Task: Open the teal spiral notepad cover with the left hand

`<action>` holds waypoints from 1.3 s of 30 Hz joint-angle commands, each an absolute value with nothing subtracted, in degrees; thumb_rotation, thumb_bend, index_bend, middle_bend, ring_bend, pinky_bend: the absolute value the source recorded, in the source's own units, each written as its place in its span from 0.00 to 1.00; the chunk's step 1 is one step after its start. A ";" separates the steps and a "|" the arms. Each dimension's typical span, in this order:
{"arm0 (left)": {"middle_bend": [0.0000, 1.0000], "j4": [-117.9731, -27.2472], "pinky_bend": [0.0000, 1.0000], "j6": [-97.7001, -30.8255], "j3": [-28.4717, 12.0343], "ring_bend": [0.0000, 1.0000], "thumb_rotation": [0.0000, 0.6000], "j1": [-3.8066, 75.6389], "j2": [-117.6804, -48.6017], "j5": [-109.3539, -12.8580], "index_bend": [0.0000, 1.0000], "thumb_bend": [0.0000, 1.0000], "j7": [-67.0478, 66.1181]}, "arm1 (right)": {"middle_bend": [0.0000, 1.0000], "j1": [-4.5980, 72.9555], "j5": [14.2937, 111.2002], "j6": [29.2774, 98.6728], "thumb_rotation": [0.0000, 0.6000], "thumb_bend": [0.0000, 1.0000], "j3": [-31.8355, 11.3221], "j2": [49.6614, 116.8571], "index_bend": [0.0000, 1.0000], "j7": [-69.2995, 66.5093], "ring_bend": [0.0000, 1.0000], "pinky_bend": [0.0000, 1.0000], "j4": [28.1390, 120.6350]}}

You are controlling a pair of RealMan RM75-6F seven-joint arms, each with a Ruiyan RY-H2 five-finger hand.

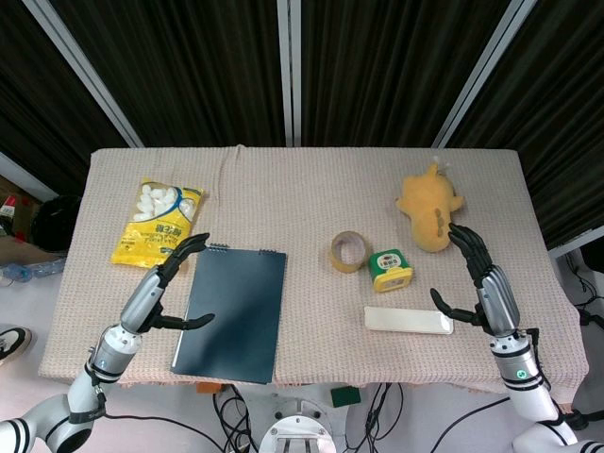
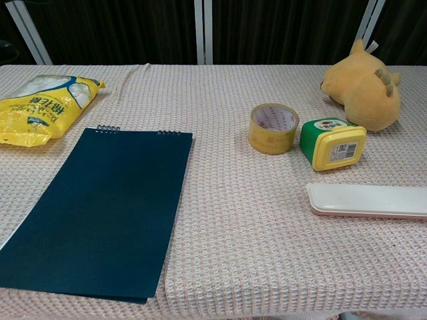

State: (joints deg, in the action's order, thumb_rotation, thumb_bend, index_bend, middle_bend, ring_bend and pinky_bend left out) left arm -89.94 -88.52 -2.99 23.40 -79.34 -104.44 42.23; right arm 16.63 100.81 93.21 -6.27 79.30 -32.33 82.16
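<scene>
Chest view shows only dark fingertips at the upper-left edge; pad's [image 2: 100, 207] near-left corner is cut by the frame edge, case [image 2: 367, 200] runs off right. Head view: left hand [image 1: 168, 288] just beside pad's [image 1: 232, 314] left edge, fingers spread, thumb tip over the cover, nothing held; contact hard to tell. Right hand [image 1: 481, 278] fingers apart, empty, between toy [image 1: 430, 206] & white case [image 1: 409, 320]. Pad closed, flat on cloth [image 1: 302, 179] at front-left, spiral at far end. Yellow bag [image 2: 41, 107] has blue writing, not legible. Tape [image 2: 273, 128] inner print red, unreadable. Green tub's yellow side shows a barcode label, text too small.
</scene>
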 commanded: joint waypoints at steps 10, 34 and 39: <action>0.05 -90.73 0.16 -88.79 -1.92 0.04 1.00 23.85 -78.99 -104.19 0.06 0.15 39.46 | 0.00 16.60 100.23 93.60 1.00 0.35 -5.21 78.34 0.00 -32.19 0.00 0.00 82.25; 0.09 -86.16 0.22 -86.21 10.89 0.06 1.00 10.84 -70.13 -105.42 0.10 0.16 -0.34 | 0.00 5.72 102.21 103.30 1.00 0.35 4.32 59.61 0.00 -48.32 0.00 0.00 92.36; 0.11 -79.24 0.23 -87.52 11.16 0.07 1.00 9.09 -75.24 -106.40 0.11 0.17 -0.32 | 0.00 4.94 103.94 104.81 1.00 0.34 4.55 57.13 0.00 -47.70 0.00 0.00 94.76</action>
State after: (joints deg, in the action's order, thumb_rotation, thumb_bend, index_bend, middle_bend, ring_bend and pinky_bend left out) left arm -82.30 -86.64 10.50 10.33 -72.71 -105.85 -0.24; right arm 5.27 103.44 104.61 4.39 57.65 -48.52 94.13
